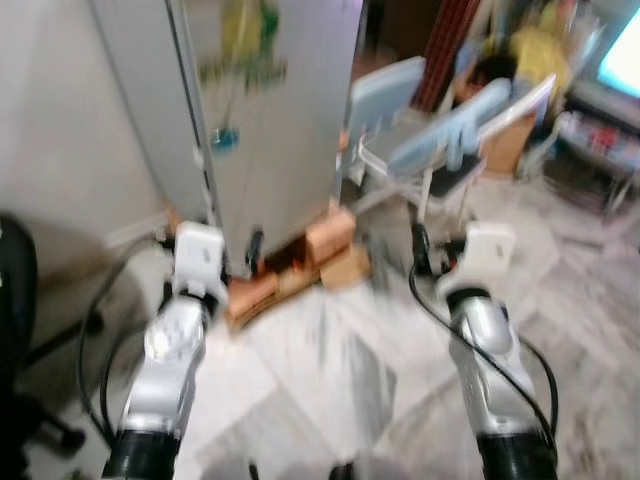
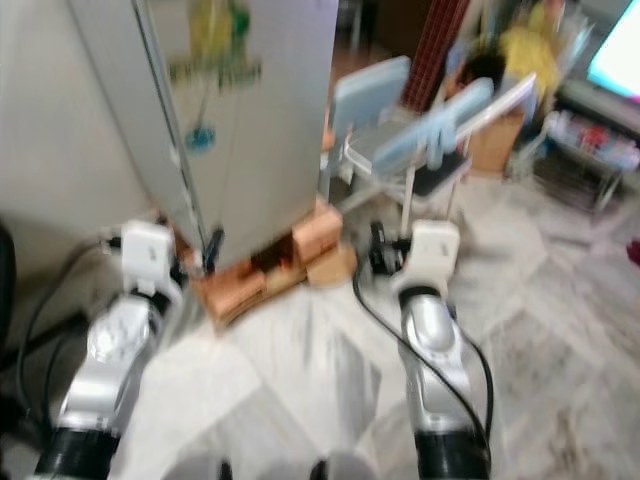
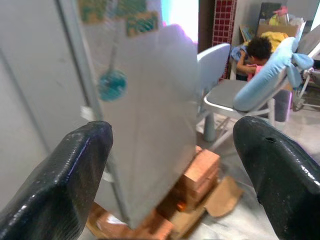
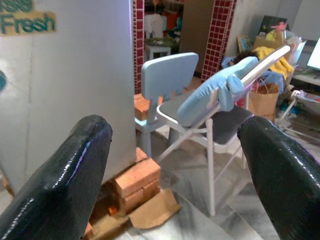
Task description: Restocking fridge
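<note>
Fridge (image 1: 270, 110) stands closed ahead of the robot, a tall silver-grey cabinet with stickers and a round blue magnet (image 3: 112, 85) on its door, its base raised on stacked bricks (image 4: 137, 184) with a flattened piece of cardboard (image 4: 152, 211) beside them. Left gripper (image 3: 170, 165) hovers just before the fridge's front corner, fingers (image 3: 65, 175) spread wide with nothing between them. Right gripper (image 4: 175, 170) is held to the right of the fridge, likewise released and empty, facing a folding chair (image 4: 215, 125) draped with a pale blue cushion (image 4: 215, 92). A small light-blue chair (image 4: 167, 80) stands between the fridge and the folding chair. Beyond the chairs, a person (image 3: 256, 52) with dark hair bends low near yellow cloth. A black cable (image 1: 95, 330) loops along the robot's left arm. Head views are blurred.
</note>
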Controlling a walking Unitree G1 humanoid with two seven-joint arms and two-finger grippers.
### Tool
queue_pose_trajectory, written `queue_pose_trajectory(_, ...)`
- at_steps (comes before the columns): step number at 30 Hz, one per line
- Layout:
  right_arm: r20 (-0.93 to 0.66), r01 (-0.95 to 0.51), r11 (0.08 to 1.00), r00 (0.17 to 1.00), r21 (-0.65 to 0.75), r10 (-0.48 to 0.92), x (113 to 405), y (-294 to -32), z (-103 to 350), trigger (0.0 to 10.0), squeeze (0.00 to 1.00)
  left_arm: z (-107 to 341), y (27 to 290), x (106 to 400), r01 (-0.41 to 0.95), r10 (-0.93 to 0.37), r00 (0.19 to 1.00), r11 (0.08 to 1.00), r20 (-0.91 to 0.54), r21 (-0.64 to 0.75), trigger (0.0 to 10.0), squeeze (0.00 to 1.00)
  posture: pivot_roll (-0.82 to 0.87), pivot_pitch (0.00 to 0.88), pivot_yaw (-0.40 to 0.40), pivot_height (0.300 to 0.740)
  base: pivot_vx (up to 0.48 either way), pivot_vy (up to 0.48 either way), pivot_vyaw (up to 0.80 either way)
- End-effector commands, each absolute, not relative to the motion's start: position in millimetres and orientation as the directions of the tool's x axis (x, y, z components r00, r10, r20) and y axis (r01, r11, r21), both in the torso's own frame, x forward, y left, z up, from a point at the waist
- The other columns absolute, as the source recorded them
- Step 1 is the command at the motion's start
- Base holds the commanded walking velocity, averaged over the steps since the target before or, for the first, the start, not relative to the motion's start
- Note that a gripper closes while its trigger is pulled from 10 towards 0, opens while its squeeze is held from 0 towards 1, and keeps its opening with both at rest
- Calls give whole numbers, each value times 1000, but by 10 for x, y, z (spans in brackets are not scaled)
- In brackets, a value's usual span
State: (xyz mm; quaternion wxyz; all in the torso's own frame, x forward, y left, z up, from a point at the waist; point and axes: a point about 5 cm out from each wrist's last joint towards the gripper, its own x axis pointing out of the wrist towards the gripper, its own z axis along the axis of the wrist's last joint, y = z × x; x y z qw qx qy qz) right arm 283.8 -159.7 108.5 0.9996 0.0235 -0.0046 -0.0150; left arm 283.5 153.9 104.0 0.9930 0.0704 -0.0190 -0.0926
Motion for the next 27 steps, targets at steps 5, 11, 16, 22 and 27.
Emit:
queue_pose_trajectory(5,23,16,999,1000,51,-17,2866,-1532,1118,10000,0,1068,1602,2825,173,-180,983,971,30,168,10000,0,30,33,-70,740,469,0,0)
queue_pose_trajectory(11,25,29,998,999,48,-30,2903,-1575,1138,10000,0,1068,1588,2821,176,-185,982,968,31,179,10000,0,32,34,-72,740,480,0,-415)
queue_pose_trajectory(16,22,40,998,999,54,-41,2891,-1578,1105,10000,0,1029,1592,2806,180,-186,982,968,17,173,10000,0,39,24,-54,740,480,0,-561)
queue_pose_trajectory(22,14,71,995,997,71,-72,2892,-1558,1032,10000,0,942,1605,2798,168,-167,986,971,-19,173,10000,0,49,0,-17,740,439,51,0)
queue_pose_trajectory(27,14,125,990,992,67,-126,2893,-1637,985,10000,0,850,1632,2788,181,-167,983,951,-75,249,10000,0,55,0,22,740,70,61,0)
